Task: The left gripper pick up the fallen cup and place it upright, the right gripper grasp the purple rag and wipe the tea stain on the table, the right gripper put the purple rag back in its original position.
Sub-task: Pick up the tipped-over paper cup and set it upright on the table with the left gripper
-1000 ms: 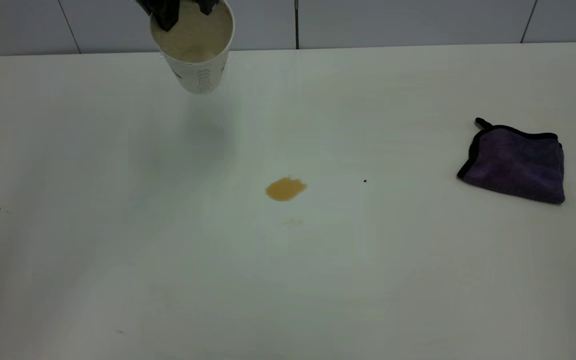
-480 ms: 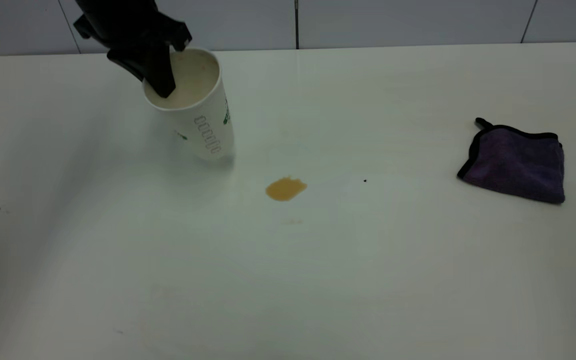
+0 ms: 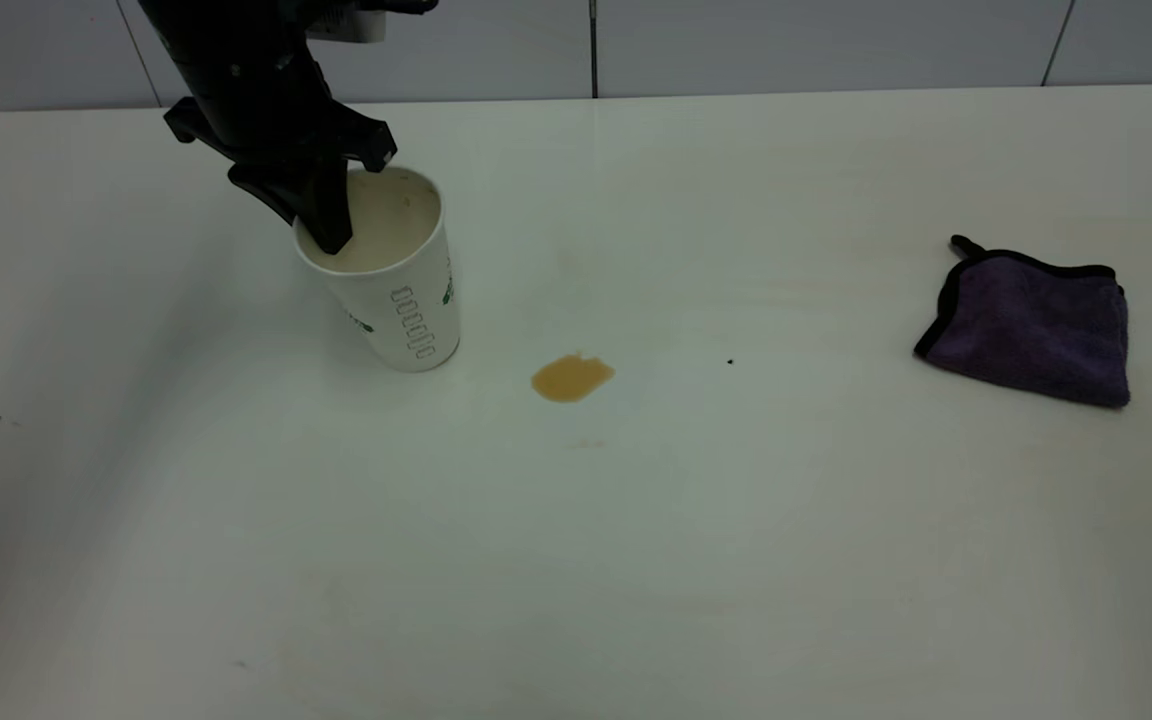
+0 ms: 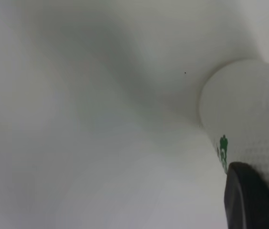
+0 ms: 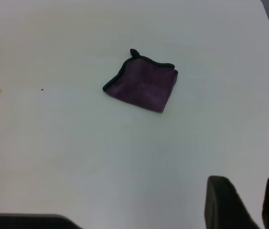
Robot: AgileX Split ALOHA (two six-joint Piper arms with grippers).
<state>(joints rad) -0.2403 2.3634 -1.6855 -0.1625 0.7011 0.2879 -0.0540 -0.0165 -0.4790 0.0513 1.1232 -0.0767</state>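
The white surface [image 3: 636, 560] carries everything. The left end effector [image 3: 321, 205] is clamped on the cup [image 3: 391, 275], one finger inside the rim and one outside, with the cup's base apparently down on the surface and leaning slightly. The righting step looks nearly finished; next it should let go and lift straight up. The rag [image 3: 1031, 325] lies far off to its right, untouched, and the tea stain [image 3: 572, 377] just beyond the cup. The right end effector [image 5: 242, 200] waits near the rag, fingers slightly apart.

A pale grey panelled wall [image 3: 786, 45] with dark vertical seams stands behind the white surface, evenly lit.
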